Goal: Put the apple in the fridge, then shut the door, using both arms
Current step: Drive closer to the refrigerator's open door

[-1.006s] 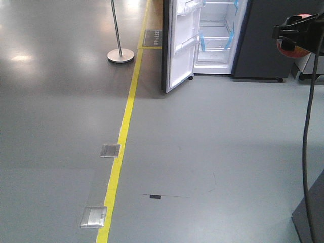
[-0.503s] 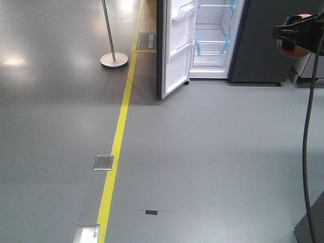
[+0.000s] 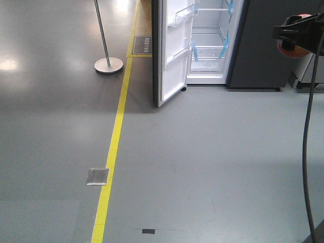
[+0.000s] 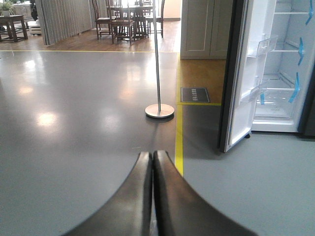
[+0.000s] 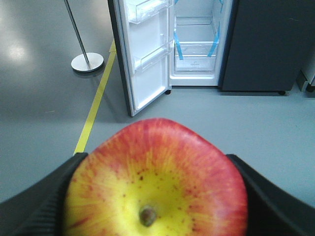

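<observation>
While the right tool [image 3: 297, 31] pinches the apple [image 5: 155, 182] between its two black pads, I see the fruit filling the lower half of the right wrist view, red at the rim and yellow around the stem. The left tool [image 4: 153, 191] has its fingers pressed together with nothing between them, above bare grey floor. Ahead of me the fridge [image 3: 210, 61] stands open, white inside, with blue tape strips on its shelves. Its door [image 3: 169, 55] is swung wide to the left, clear bins on its white inner face. The apple is well apart from the fridge, held in the air at the right of the front view. A flat dark grey panel [image 3: 263, 45] stands just beside the fridge on the right. A yellow floor line [image 3: 114, 136] runs up left of the door, with a metal post [image 3: 108, 65] on a round base near it and a metal floor plate [image 3: 97, 176] just beside it.
</observation>
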Robot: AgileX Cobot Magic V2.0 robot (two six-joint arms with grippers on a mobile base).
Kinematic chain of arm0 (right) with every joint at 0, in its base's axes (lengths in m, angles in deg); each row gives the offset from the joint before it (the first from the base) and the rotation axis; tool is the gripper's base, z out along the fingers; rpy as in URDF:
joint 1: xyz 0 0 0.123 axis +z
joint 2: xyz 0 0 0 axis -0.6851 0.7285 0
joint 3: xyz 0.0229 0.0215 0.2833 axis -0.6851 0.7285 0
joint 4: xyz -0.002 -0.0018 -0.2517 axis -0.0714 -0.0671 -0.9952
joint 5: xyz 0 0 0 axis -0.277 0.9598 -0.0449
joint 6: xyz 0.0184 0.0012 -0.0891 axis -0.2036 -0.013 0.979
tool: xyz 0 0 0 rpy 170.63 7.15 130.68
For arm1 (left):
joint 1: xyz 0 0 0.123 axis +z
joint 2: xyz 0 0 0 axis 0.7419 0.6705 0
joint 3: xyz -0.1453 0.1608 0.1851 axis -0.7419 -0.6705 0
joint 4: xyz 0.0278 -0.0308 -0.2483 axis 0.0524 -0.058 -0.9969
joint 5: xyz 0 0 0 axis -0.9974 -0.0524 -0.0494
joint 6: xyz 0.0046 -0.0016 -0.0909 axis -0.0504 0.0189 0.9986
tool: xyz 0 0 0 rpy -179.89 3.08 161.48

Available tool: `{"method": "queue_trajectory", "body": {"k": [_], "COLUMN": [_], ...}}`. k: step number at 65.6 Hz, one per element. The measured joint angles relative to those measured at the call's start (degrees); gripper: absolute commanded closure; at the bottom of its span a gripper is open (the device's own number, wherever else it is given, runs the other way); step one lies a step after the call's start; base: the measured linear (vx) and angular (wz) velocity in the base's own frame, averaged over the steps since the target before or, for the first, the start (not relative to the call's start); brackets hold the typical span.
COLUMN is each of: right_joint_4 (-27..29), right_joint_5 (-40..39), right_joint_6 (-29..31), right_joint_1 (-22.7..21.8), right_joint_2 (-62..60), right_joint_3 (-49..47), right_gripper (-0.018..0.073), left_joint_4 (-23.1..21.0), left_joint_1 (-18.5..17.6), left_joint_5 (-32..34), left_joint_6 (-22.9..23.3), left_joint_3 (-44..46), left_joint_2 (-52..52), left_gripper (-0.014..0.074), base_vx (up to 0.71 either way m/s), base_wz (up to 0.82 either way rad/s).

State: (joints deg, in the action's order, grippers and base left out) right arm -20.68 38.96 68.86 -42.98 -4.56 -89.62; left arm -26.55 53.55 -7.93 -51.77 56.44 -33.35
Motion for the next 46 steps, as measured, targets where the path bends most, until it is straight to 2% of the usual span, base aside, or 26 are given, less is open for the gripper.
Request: {"method": "queue_trajectory", "body": {"k": [46], "right_joint_4": [0.0], "right_joint_5": [0.0], "right_joint_6": [0.0], "right_joint_1": [0.0], "right_joint_2": [0.0], "right_joint_3": [0.0], "right_gripper": [0.0345], "left_joint_4": [0.0], "left_joint_1": [0.0], "left_joint_5": [0.0], "left_joint_6": [0.0], "left_joint_3": [0.0], "left_joint_2": [0.0], "left_gripper": [0.0602], "base_vx": [0.19], "base_wz": [0.02]}}
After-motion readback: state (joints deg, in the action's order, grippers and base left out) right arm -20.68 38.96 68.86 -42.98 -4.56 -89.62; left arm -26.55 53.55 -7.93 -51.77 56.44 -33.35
